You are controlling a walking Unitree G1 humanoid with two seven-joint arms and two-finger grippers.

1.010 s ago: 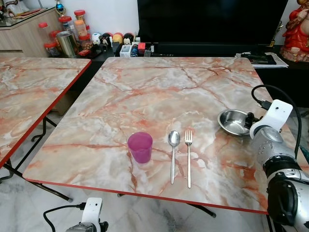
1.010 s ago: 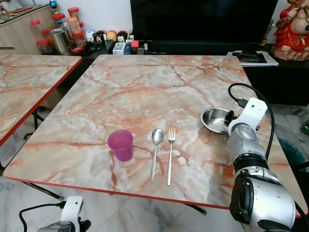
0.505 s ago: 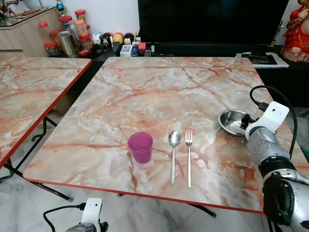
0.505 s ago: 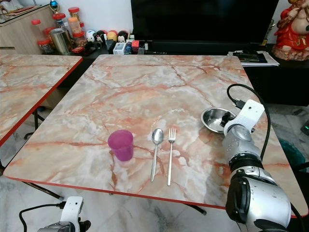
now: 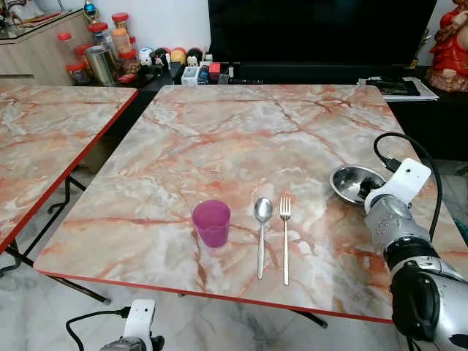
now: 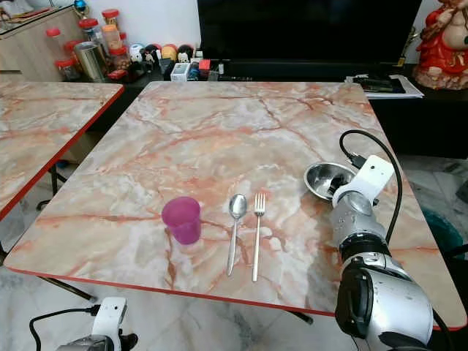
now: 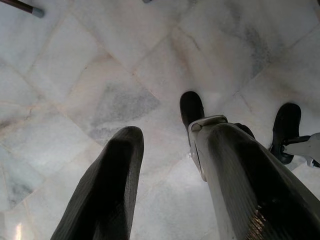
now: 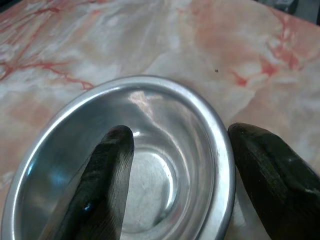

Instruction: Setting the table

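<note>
While my right gripper (image 8: 177, 175) straddles the bowl's (image 5: 349, 180) rim near the table's (image 5: 241, 124) right edge, fingers apart, one inside and one outside, nothing blocks it. Cup (image 5: 211, 222), spoon (image 5: 261, 230) and fork (image 5: 285, 236) sit well apart leftward. My left gripper (image 7: 167, 185) hangs open over the floor (image 7: 100, 75).

One purple cup (image 5: 211, 222), one spoon (image 5: 262, 222), one fork (image 5: 285, 234), one steel bowl (image 5: 351, 182), two marble tables (image 5: 241, 146); perhaps five jars (image 5: 95, 51).

Silver jointed right arm (image 5: 409, 256), white wrist block, looped black cable; long black fingers (image 8: 107, 180).
</note>
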